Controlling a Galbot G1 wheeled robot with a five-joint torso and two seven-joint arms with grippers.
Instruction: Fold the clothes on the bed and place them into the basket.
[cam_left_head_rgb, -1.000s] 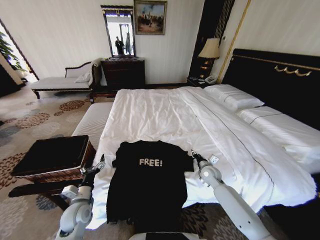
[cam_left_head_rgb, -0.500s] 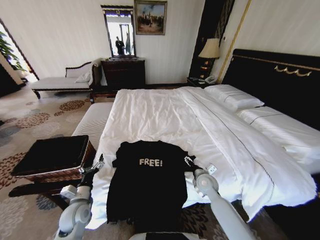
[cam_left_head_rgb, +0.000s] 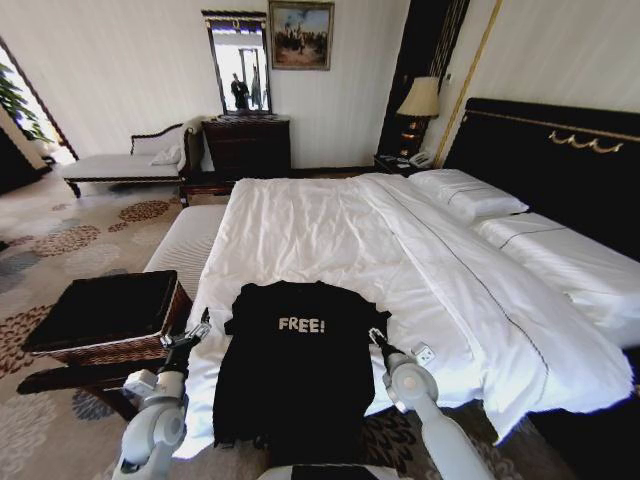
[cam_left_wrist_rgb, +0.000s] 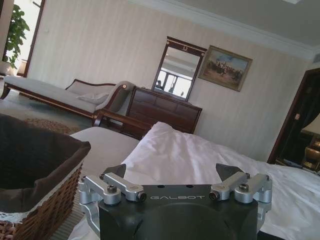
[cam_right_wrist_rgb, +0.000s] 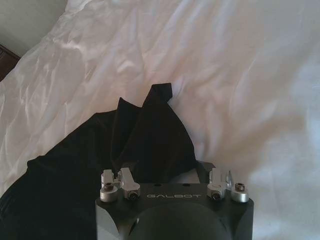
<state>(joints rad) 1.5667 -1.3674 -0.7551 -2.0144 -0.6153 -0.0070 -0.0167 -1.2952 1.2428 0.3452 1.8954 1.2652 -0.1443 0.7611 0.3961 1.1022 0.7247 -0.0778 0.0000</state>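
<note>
At the far left of the head view, the brown wicker basket with its black lining sits on a dark stand beside the bed. Next to it, the left gripper hovers off the bed's near left corner, fingers spread wide and holding nothing. The black "FREE!" T-shirt lies flat at the foot of the white duvet, its hem hanging over the edge. The right gripper rests at the shirt's right sleeve; its fingers stand apart, and whether they pinch fabric cannot be told.
</note>
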